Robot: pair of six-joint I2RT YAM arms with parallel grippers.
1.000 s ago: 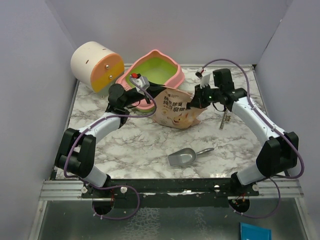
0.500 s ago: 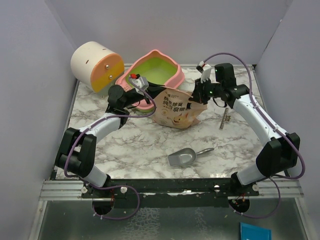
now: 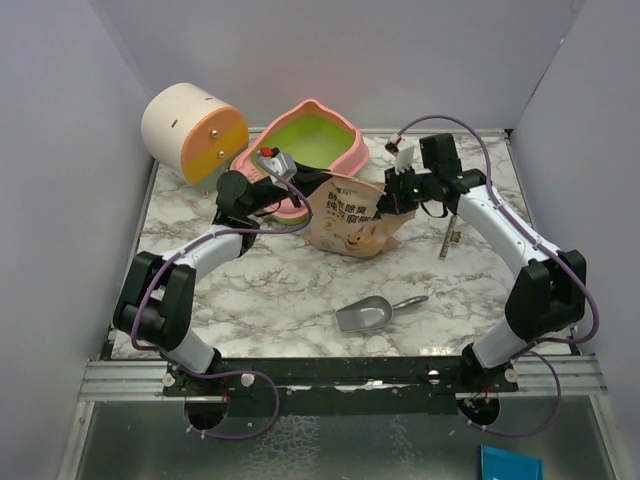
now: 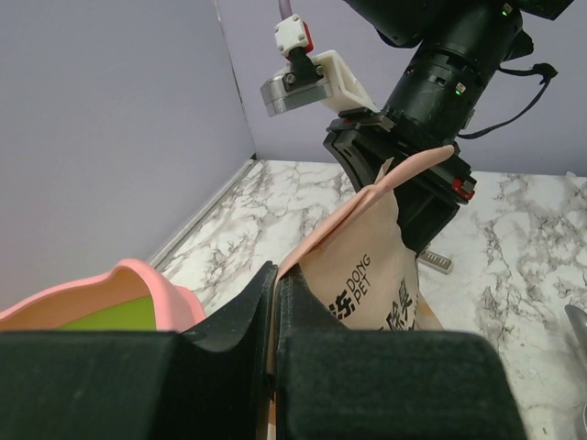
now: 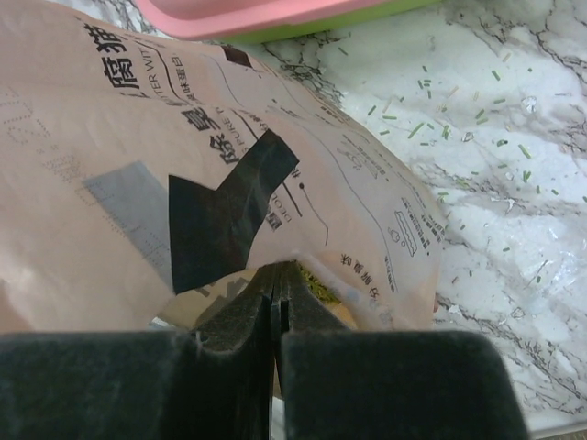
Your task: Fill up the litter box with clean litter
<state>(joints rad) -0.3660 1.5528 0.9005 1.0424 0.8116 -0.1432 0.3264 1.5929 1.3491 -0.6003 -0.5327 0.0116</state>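
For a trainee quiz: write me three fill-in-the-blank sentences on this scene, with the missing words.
The bag stands just in front of the pink ___.
The left gripper and right gripper are each ___ on its top edge.
The grey ___ lies on the table, held by neither.
Missing: box; shut; scoop.

A white surface with grey marble veining [image 3: 300, 290] lies inside a booth of plain lilac-grey panels: a back wall [image 3: 350, 50], a left wall [image 3: 50, 200] and a right wall [image 3: 590, 150] rising from its edges. A ribbed aluminium rail [image 3: 130, 378] runs along the near edge. The light is soft and even.
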